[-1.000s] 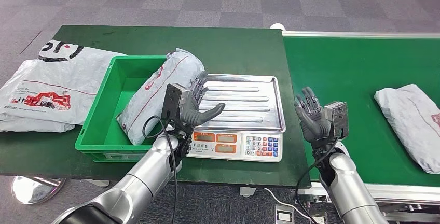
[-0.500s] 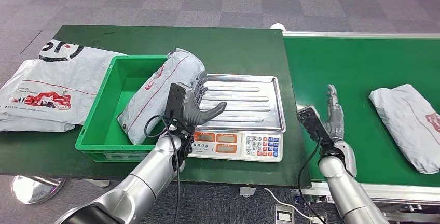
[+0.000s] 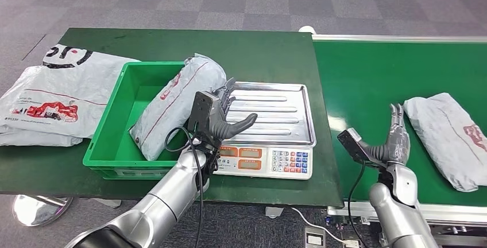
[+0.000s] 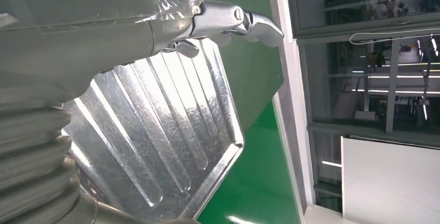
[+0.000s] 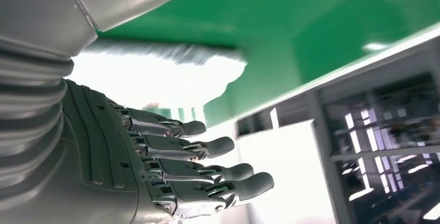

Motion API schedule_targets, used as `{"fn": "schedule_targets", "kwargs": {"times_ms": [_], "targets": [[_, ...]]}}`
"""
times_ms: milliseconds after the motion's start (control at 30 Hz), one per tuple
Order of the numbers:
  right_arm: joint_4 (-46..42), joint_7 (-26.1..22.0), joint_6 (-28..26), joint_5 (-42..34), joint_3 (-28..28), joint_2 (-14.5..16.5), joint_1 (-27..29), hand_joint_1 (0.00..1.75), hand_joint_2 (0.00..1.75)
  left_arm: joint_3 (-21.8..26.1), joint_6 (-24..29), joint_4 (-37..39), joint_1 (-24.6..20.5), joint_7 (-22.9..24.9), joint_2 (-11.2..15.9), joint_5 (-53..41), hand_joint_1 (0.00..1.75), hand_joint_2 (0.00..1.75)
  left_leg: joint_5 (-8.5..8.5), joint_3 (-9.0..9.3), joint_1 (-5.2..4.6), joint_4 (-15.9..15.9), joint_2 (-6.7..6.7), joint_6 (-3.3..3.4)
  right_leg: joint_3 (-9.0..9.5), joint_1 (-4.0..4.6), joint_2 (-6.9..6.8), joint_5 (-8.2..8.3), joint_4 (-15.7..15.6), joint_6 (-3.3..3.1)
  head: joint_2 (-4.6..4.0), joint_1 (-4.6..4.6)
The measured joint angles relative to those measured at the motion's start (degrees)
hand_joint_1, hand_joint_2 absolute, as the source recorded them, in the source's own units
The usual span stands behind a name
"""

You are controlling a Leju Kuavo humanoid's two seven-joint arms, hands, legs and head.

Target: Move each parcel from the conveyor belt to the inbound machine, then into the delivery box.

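At the far left of the head view, two flat grey printed bags (image 3: 49,96) are seen lying on the dark green desk (image 3: 252,53), overlapping each other. Just to their right a green delivery box (image 3: 115,150) is placed, and a grey parcel (image 3: 175,104) is propped inside it, tilted, with its upper end leaning over the box's right wall toward the scale. Centre frame is taken by the inbound machine (image 3: 267,144), a weighing scale with a ribbed steel tray and a keypad front; nothing is seen lying on the tray. The left hand (image 3: 221,119) is held over the tray's left edge, just beside the propped parcel, with its fingers (image 3: 230,90) apart and its thumb stretched toward the tray; nothing is held in it. In the left wrist view the same hand (image 4: 78,22) is shown above the tray's ridges.

Right of the desk, the green conveyor belt (image 3: 373,76) is seen. Low over its near part the right hand (image 3: 393,142) is held, fingers (image 3: 395,116) straight, slightly spread and pointing away from the robot, holding nothing. Just to its right a second grey parcel (image 3: 451,136) lies flat on the belt; whether the fingertips touch its edge cannot be told. In the right wrist view the right hand (image 5: 155,162) is shown with its fingers extended side by side and the pale parcel (image 5: 155,79), blurred, beyond them.
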Motion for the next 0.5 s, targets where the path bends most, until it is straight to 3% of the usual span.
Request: {"fn": "schedule_targets", "kwargs": {"times_ms": [233,500], "targets": [[4.61,8.58,0.00,14.58,-7.75,-0.65,-0.01,0.00,1.75,0.00,0.10,-0.03,0.00,0.04,-0.08,-0.55,0.00,1.75,-0.02,-0.02,-0.03,0.00,-0.02,0.02,0.01,-0.02,-0.01,-0.01,0.00,0.01,0.00,0.00],[18.13,15.66,1.06,18.57,-9.95,-4.18,-4.98,0.00,1.75,0.00,1.30,-0.11,-0.01,0.03,-0.04,-0.66,0.00,1.75,-0.02,-0.01,-0.04,0.00,0.02,0.04,0.02,-0.03,0.01,0.00,0.00,0.01,0.00,0.00]]}}
